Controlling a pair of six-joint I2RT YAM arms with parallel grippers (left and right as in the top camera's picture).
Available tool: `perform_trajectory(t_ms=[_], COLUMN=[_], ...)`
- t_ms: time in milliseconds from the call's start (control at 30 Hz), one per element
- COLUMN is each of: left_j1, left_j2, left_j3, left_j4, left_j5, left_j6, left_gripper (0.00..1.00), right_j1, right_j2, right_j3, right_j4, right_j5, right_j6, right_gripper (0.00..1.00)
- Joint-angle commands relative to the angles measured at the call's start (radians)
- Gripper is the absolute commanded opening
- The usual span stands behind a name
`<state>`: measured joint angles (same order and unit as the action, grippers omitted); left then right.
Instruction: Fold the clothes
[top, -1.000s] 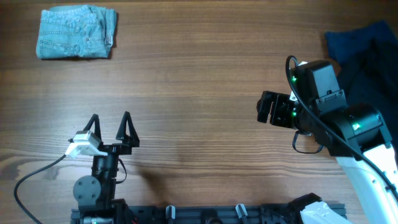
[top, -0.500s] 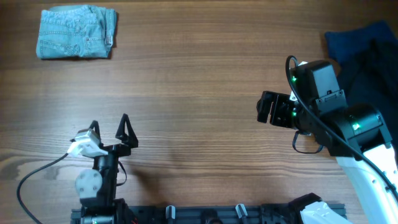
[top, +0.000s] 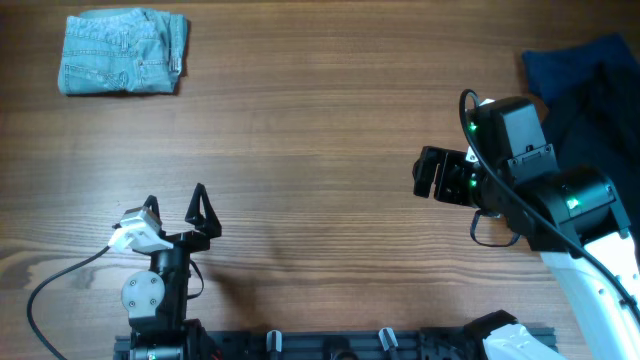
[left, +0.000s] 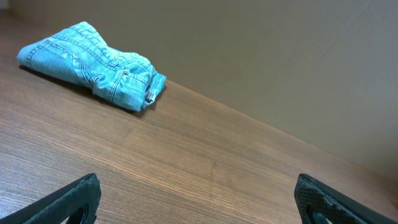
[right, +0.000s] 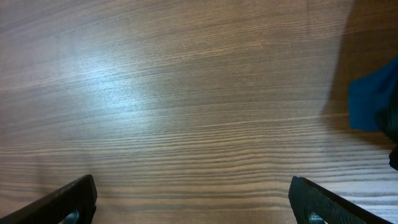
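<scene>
Two arms show from above, and you see the light blue clothes (top: 123, 52) lying in a small bundle at the far left corner of the table (top: 320, 100), well apart from the left gripper (top: 175, 195), whose fingers are spread. Your left wrist view adds the stitched seams. Your right wrist view shows only wood, a dark blue cloth (right: 373, 102) edge, and the right gripper (right: 193, 202) with spread fingers, cut off.

Camera set-up: one overhead view, two wrist views.
Overhead looks straight down on the whole table (top: 330, 120), with the arm bases at the frame's bottom edge. Left wrist sits low and looks obliquely across the wood to the far jean shorts (top: 122, 52), which overhead also shows. Right wrist looks steeply down from close in and shares the dark blue fabric (top: 585, 75) edge with overhead. Each wrist view has its own jaws in the lower corners.
</scene>
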<state>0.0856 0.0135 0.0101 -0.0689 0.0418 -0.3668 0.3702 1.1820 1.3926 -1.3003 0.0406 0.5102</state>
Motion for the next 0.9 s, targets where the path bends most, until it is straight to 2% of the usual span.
perform_trajectory(t_ms=[0,500,733,867], left_j1=[0.006,0.006,0.006,0.006], left_j2=[-0.011,-0.011,-0.011,-0.011], left_j3=[-0.005,-0.005,-0.005,-0.005], left_j4=[-0.007,-0.007,-0.007,-0.007], left_j5=[-0.017,-0.017,-0.017,-0.017], left_j6=[0.019,0.019,0.019,0.019], left_gripper=[1.0,1.0,1.0,1.0], right_j1=[0.002,0.002,-0.003,-0.082], right_j2=[0.006,0.002,-0.16,-0.29], right_j3=[0.014,0.014,0.013,0.013], right_j4=[0.003,0.005,0.005,0.001], right_j5=[-0.012,-0.012,-0.012,-0.011], right_j6=[-0.01,-0.01,-0.01,-0.013], right_gripper=[1.0,1.0,1.0,1.0])
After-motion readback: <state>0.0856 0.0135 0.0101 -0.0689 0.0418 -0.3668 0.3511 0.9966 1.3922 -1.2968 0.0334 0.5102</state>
